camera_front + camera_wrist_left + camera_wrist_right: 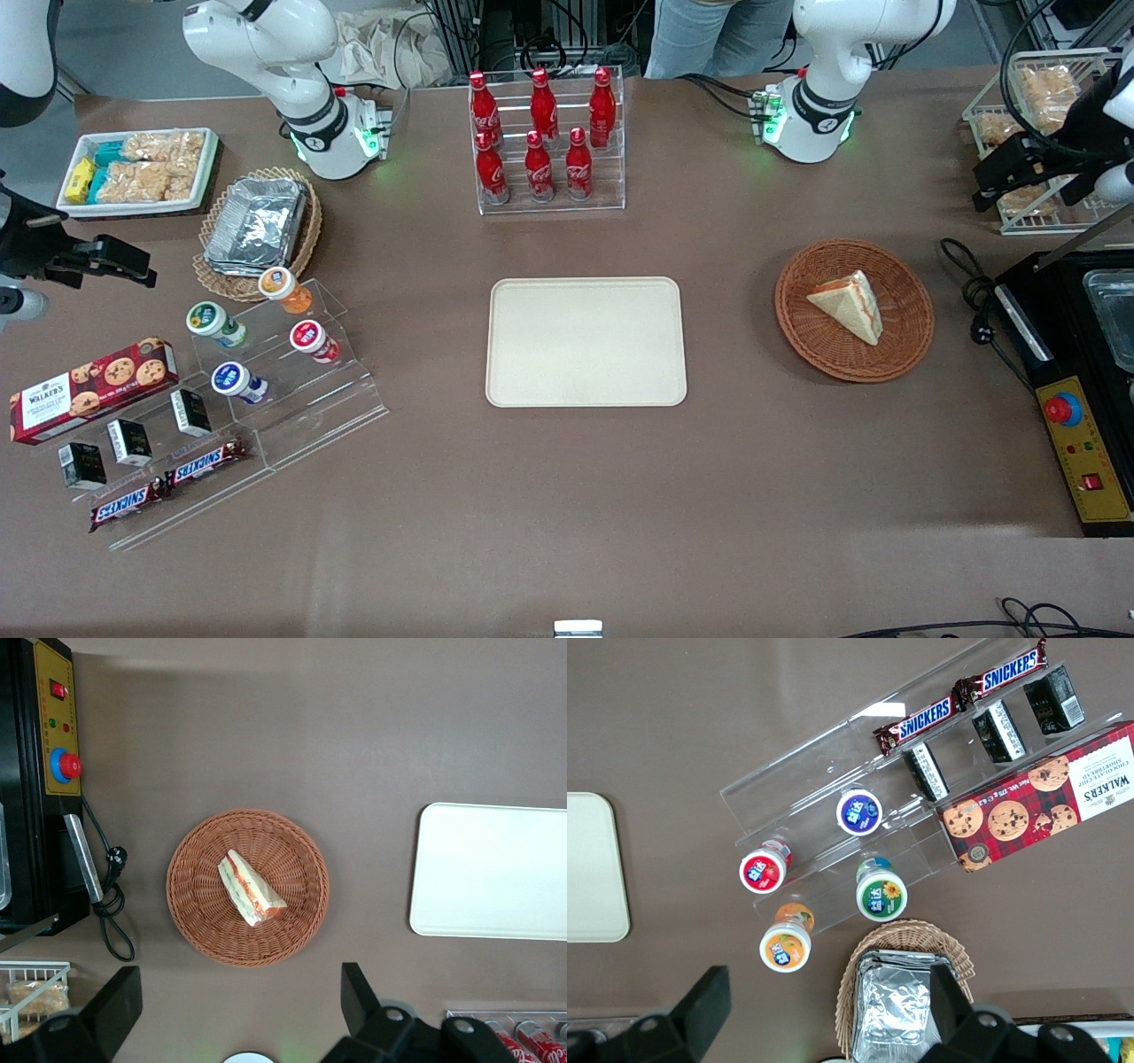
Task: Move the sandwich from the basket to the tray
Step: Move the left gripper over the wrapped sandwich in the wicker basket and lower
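The sandwich (pixel 850 304) (pixel 250 888), a pale triangular wedge with orange-red and green filling on its cut edge, lies in the round reddish-brown wicker basket (pixel 904 350) (pixel 190 895). The cream tray (pixel 586 342) (pixel 492 870) sits bare at the table's middle, beside the basket. My left gripper (pixel 1028 182) (pixel 237 997) hangs high up, open, with nothing between its black fingers (pixel 359 997). It is farther from the front camera than the basket, toward the working arm's end, and apart from basket and sandwich.
A black appliance with a yellow panel and red button (pixel 1076 416) (pixel 55 766) and its cable (pixel 974 292) lie beside the basket. A wire rack of snack bags (pixel 1045 115) stands under the gripper. A rack of red cola bottles (pixel 545 142) stands farther back than the tray.
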`<move>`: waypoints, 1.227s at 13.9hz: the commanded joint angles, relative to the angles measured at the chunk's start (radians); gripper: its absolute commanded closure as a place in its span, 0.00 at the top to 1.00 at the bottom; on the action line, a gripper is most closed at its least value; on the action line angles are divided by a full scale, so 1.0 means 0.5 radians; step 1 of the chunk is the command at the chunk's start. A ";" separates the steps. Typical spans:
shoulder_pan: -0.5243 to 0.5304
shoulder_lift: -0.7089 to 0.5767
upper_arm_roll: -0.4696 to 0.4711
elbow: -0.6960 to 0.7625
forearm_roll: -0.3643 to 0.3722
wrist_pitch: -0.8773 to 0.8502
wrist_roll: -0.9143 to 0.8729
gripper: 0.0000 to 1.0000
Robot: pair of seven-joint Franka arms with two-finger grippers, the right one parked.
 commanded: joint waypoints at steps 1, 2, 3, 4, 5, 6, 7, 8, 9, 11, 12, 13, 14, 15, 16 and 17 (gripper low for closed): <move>-0.002 0.012 -0.004 0.047 0.017 -0.061 -0.009 1.00; -0.002 0.009 -0.001 0.041 0.023 -0.073 -0.021 1.00; -0.002 0.015 -0.004 0.038 0.029 -0.077 -0.070 1.00; -0.002 0.012 -0.004 0.029 0.023 -0.089 -0.201 1.00; -0.002 -0.003 -0.001 -0.011 0.014 -0.110 -0.439 1.00; -0.009 -0.040 -0.007 -0.054 0.011 -0.110 -0.709 1.00; -0.015 -0.098 -0.013 -0.136 0.011 -0.101 -0.930 1.00; -0.021 -0.192 -0.020 -0.243 0.011 -0.086 -1.066 1.00; -0.021 -0.309 -0.023 -0.387 0.008 -0.037 -1.131 1.00; -0.018 -0.563 -0.023 -0.730 0.011 0.156 -1.229 1.00; -0.018 -0.595 -0.023 -0.799 0.017 0.193 -1.269 1.00; -0.018 -0.577 -0.026 -0.815 0.023 0.199 -1.306 1.00; -0.018 -0.574 -0.059 -0.857 0.029 0.227 -1.361 1.00; -0.009 -0.574 -0.084 -0.955 0.029 0.309 -1.423 1.00; -0.012 -0.565 -0.090 -1.083 0.038 0.431 -1.475 1.00; -0.009 -0.531 -0.127 -1.255 0.090 0.624 -1.518 1.00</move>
